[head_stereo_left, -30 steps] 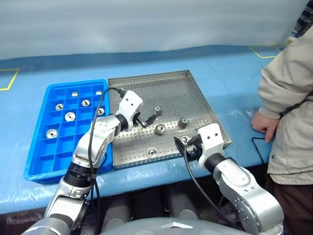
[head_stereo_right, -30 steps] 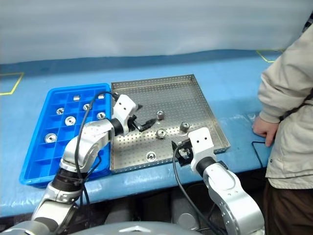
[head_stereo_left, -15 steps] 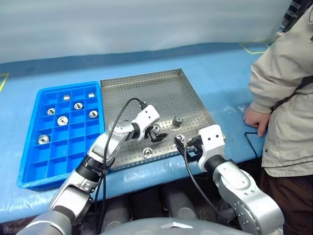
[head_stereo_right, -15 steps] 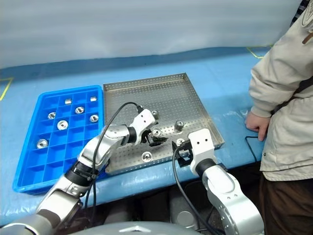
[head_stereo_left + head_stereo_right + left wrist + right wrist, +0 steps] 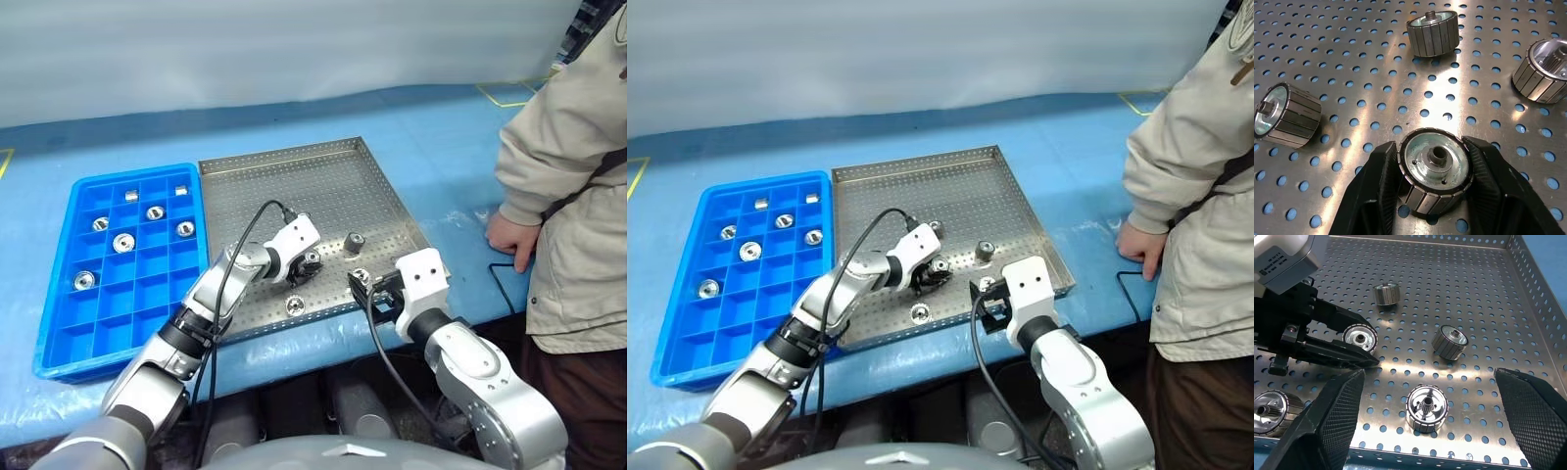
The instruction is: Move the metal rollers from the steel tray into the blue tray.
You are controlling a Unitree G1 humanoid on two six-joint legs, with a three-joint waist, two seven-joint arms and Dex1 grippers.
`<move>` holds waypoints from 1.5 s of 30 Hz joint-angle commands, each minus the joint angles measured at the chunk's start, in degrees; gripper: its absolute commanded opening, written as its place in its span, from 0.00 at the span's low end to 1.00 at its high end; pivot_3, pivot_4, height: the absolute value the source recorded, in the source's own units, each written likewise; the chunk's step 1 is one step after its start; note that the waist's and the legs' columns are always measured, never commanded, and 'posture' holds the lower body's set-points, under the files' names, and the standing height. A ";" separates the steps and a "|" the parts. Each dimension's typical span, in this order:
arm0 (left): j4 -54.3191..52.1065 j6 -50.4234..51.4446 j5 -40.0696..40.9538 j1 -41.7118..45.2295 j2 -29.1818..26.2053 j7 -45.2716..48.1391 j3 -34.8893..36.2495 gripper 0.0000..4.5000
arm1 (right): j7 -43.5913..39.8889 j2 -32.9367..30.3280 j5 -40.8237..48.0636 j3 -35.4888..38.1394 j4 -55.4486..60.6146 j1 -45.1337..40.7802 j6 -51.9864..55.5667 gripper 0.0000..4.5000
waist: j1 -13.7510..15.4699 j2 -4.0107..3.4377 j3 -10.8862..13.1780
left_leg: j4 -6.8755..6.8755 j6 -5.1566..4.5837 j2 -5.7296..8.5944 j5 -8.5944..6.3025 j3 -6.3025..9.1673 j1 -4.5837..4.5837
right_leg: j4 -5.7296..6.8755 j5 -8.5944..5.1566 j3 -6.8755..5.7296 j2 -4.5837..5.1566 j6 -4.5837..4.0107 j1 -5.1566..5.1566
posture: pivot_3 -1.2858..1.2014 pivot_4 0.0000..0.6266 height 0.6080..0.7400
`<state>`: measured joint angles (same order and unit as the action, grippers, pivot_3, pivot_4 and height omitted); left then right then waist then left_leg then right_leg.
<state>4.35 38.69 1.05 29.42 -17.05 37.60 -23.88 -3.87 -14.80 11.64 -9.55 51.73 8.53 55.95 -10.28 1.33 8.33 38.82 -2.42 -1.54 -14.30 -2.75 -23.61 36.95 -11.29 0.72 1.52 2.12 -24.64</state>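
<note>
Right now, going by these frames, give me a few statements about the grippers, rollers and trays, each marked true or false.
1. The left gripper has its fingers on either side of a roller. True.
2. That roller is already over the blue tray. False: it sits on the steel tray.
3. The right gripper holds a roller. False: it is open, holding nothing.
4. The blue tray holds several rollers. True.
5. A person's hand rests on the table right of the steel tray. True.

Blue-covered table point(image 5: 441, 137) with yellow tape marks point(image 5: 505, 93); pale wall point(image 5: 294, 39) behind.
</note>
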 commanded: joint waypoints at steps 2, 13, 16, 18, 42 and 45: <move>-5.68 -0.86 1.18 -1.17 2.69 -6.11 7.01 0.40 | -1.47 -0.43 0.42 -0.92 -0.28 -2.43 -0.13 1.00 | 0.24 0.00 0.01 | 0.00 0.00 -0.01 0.00 0.01 0.00 | 0.00 0.00 0.00 0.00 0.00 0.00 | 0.44 0.24 1.00; -27.93 0.38 0.21 -13.23 7.80 -27.86 27.90 0.40 | -11.05 -3.98 1.53 -7.36 -9.17 -14.53 -4.33 1.00 | 5.82 -0.01 0.07 | -0.06 0.00 -0.04 0.00 0.01 0.04 | 0.01 0.18 -0.01 -0.08 0.28 -0.01 | 0.53 0.24 1.00; -33.97 2.73 -1.52 -17.53 7.82 -31.97 30.64 0.40 | -15.01 -3.74 3.02 -8.53 -12.07 -17.42 -7.19 1.00 | 8.57 0.07 0.11 | -0.06 -0.01 0.02 0.00 0.03 -0.03 | -0.06 0.18 -0.06 -0.03 0.27 0.00 | 0.55 0.24 1.00; -37.67 4.84 -2.59 -20.32 8.38 -34.64 32.79 0.40 | -17.94 -2.79 4.73 -8.86 -14.34 -19.38 -9.22 1.00 | 9.83 0.09 0.12 | -0.05 -0.04 0.04 -0.03 0.02 -0.05 | -0.12 0.16 -0.06 0.00 0.22 0.02 | 0.57 0.24 1.00; -40.27 9.05 -0.83 -32.02 12.34 -38.15 35.46 0.77 | -21.41 -1.29 4.01 -11.45 -19.10 -20.40 -13.74 1.00 | 14.07 0.07 0.16 | 0.05 -0.05 0.00 -0.06 0.10 -0.12 | -0.14 -0.02 -0.37 0.22 -0.08 0.02 | 0.58 0.24 1.00; -40.29 8.50 0.34 -28.84 11.65 -36.82 34.80 1.00 | -20.32 -1.52 3.95 -11.01 -17.70 -19.24 -13.20 1.00 | 13.97 0.07 0.16 | 0.05 -0.05 -0.01 -0.06 0.11 -0.13 | -0.14 -0.02 -0.38 0.22 -0.08 0.02 | 0.57 0.24 1.00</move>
<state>-35.30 48.45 0.44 -1.33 -4.84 -0.09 11.31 -24.85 -16.36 15.64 -21.74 30.55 -11.02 43.05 3.69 1.40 8.49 38.87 -2.47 -1.54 -14.36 -2.62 -23.76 36.81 -11.32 0.31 1.74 2.02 -24.63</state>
